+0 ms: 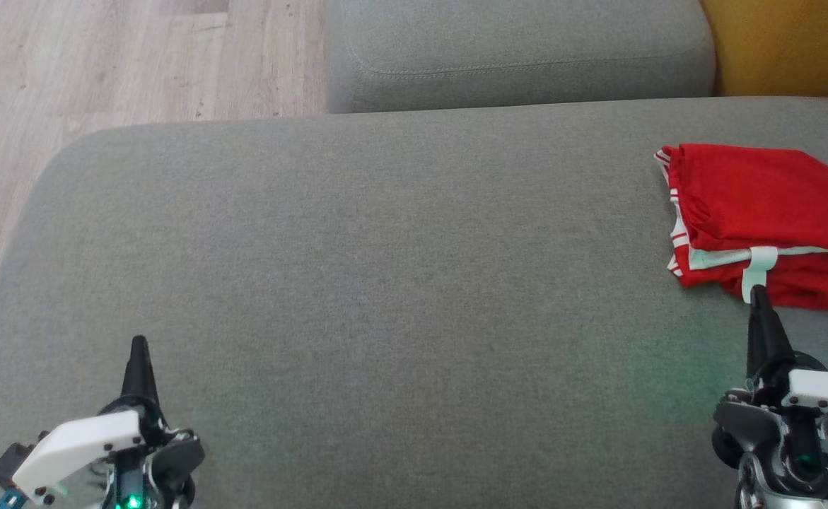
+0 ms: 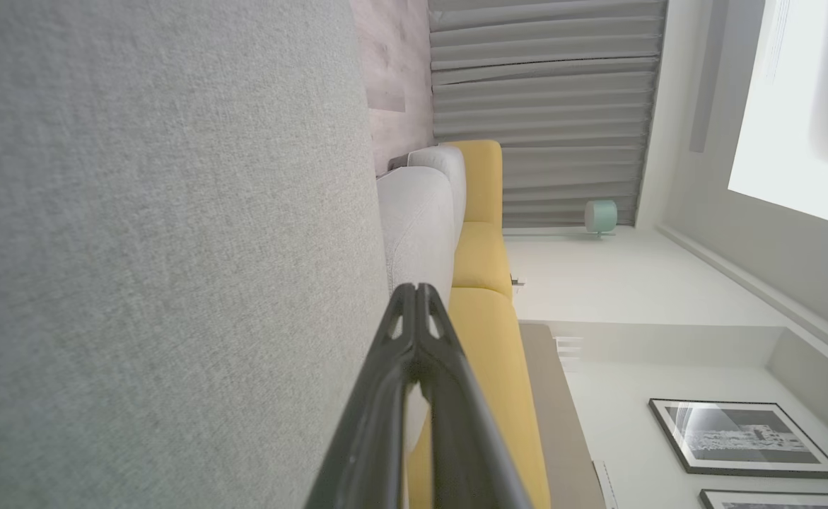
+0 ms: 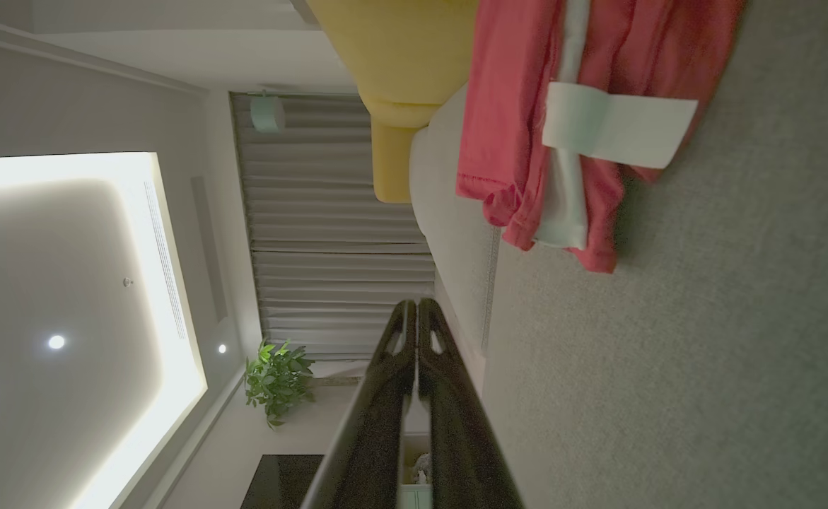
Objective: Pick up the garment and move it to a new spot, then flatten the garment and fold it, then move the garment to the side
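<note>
Grey woven fabric covers one broad sofa seat (image 1: 385,247), with a second grey cushion (image 1: 520,49) behind it, one yellow cushion (image 1: 781,42) at the far right corner and pale wooden floor (image 1: 102,63) to the left. One red folded garment with white trim (image 1: 760,198) lies at the seat's right edge, a single white strip (image 1: 759,261) across its near side. Two grippers are in view, both pressed together and holding nothing: the left gripper (image 1: 138,343) low on the left, well apart from the garment, and the right gripper (image 1: 758,291) pointing at the white strip, just beside it.
</note>
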